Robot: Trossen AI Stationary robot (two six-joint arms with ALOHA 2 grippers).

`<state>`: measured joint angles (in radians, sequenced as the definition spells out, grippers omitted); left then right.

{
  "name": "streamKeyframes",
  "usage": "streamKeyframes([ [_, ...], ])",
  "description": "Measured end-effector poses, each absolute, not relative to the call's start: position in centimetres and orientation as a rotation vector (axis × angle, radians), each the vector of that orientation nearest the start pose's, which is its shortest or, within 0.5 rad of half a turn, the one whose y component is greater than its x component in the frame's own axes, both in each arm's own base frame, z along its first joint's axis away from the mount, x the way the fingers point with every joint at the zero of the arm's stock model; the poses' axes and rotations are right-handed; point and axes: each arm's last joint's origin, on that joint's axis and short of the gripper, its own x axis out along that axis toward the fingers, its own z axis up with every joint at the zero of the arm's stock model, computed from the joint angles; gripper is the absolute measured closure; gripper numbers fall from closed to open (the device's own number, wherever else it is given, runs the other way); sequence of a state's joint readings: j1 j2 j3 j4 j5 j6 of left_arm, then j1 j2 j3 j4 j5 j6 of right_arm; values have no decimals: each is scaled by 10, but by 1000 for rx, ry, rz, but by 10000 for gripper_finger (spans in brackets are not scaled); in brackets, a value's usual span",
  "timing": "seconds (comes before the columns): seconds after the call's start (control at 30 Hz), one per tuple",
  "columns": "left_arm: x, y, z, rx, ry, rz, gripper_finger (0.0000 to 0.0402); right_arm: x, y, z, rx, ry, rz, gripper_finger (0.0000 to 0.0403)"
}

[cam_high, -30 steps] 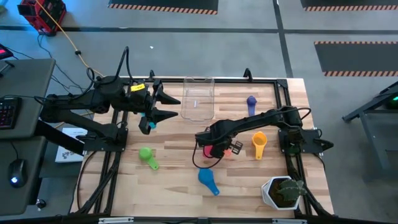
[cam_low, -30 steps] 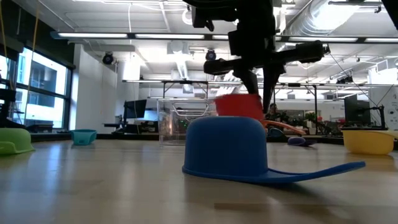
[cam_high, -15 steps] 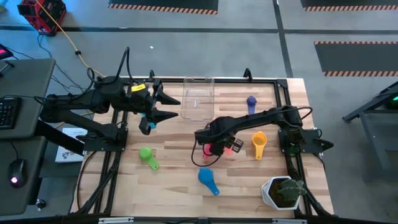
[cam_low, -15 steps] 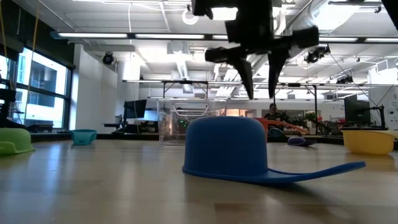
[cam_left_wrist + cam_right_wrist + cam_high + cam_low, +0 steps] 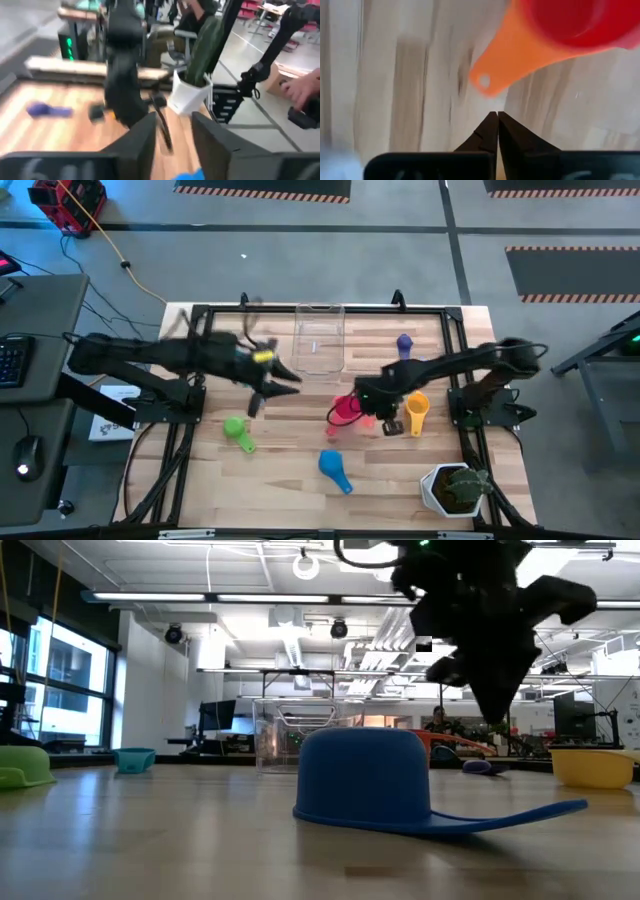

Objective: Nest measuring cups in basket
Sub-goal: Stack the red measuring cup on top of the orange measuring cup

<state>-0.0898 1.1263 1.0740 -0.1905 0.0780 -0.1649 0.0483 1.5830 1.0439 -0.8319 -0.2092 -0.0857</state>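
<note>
Now released: red cup (image 5: pixel 345 409) nested in orange cup (image 5: pixel 520 65) on table (image 5: pixel 290 450), short of basket (image 5: pixel 318 338). Right gripper (image 5: pixel 388 420) pulled back, jaws shut, empty. Left gripper (image 5: pixel 285 383) swung inward, partly open, empty.

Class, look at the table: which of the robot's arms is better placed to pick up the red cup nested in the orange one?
Probably the right. The right gripper, fingers shut, sits beside the small red plastic measuring cup in the orange plastic measuring cup. The left gripper is farther off.
</note>
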Motion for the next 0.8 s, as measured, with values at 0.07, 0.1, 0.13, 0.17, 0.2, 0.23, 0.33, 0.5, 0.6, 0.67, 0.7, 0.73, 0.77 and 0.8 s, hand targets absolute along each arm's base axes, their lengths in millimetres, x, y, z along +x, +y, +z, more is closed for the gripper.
streamKeyframes([
  [0.07,256,-29,333,-234,276,-135,335,275,18,196,124,1275,152,402],
  [0.1,260,-31,314,-275,299,-121,356,272,16,193,152,1251,83,402],
  [0.13,263,-32,293,-316,333,-95,377,270,14,191,178,1232,15,402],
  [0.17,265,-33,273,-363,369,-54,389,267,12,188,201,1226,-45,402],
  [0.2,267,-34,254,-417,412,-7,394,265,11,185,226,1229,-93,402],
  [0.23,269,-35,238,-464,446,26,392,263,11,182,244,1235,-129,402],
  [0.33,280,-40,200,-541,530,66,398,261,11,169,316,1240,-166,403],
  [0.5,310,-53,173,-560,600,20,401,264,13,158,452,1185,-156,403],
  [0.6,325,-58,164,-556,642,16,401,263,13,158,474,1170,-168,403],
  [0.67,330,-58,155,-552,696,36,401,264,14,158,476,1167,-160,403],
  [0.7,333,-59,151,-557,718,48,401,264,14,158,479,1170,-157,403],
  [0.73,334,-59,148,-559,735,67,401,264,14,158,483,1168,-154,403],
  [0.77,336,-59,146,-555,743,88,401,264,14,158,488,1166,-152,403],
  [0.8,337,-58,145,-549,740,104,401,265,14,158,495,1162,-149,403],
])
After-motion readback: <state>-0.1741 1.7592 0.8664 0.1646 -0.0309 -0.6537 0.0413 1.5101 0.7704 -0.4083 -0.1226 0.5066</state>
